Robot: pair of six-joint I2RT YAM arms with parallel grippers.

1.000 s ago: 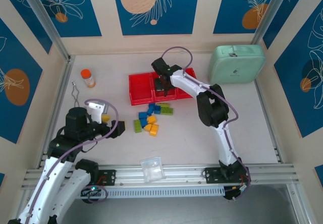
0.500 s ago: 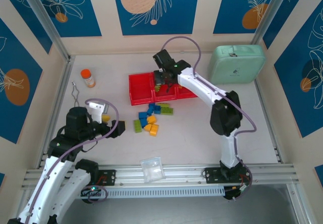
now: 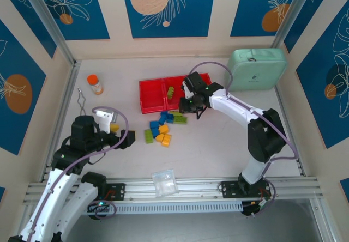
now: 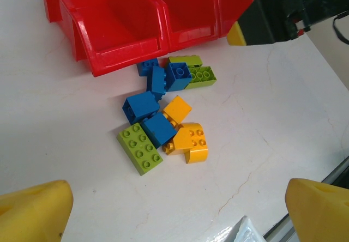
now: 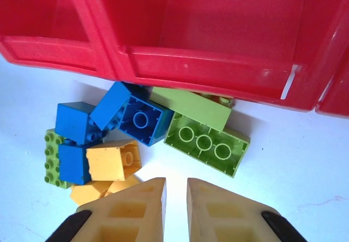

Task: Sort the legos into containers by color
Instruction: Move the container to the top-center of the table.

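- When you look from above, the legos lie in a heap just in front of the red tray. One green lego sits in its middle box.
- The right gripper hangs by the heap's far end.
- From the left wrist, the left gripper is spread wide, holding nothing.
- From the right wrist, the right fingers are slightly apart, holding nothing, near a green brick beside the tray.

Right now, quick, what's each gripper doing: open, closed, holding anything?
Left gripper: open, holding nothing.
Right gripper: slightly open, nothing between its fingers.
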